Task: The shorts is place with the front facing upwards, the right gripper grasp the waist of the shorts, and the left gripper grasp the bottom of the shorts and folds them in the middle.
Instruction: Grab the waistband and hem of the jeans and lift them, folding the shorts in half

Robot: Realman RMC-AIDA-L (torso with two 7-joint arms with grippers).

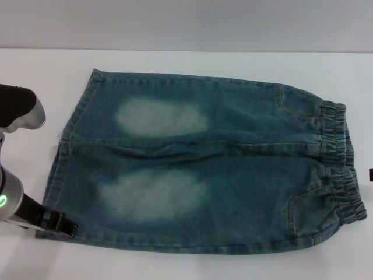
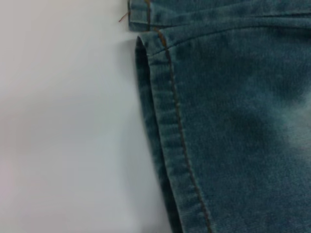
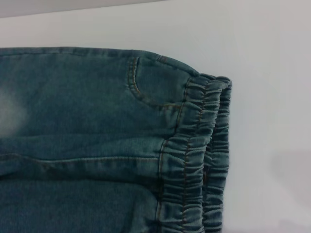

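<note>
The blue-green denim shorts [image 1: 221, 169] lie flat on the white table [image 1: 186, 64], front up, with two pale faded patches. The puckered waist [image 1: 341, 163] is at the right and the straight leg hems [image 1: 64, 157] are at the left. My left gripper [image 1: 63, 226], black with a silver wrist and a green light, sits low at the near left corner of the hem. The left wrist view shows the stitched hem [image 2: 167, 136] close up. My right gripper [image 1: 370, 174] shows only as a black tip at the right edge, just beyond the waist. The right wrist view shows the waist [image 3: 194, 160].
The white table surrounds the shorts, with bare surface behind them and in a strip along the front. The left arm's grey elbow housing [image 1: 20, 111] hangs over the table at the far left.
</note>
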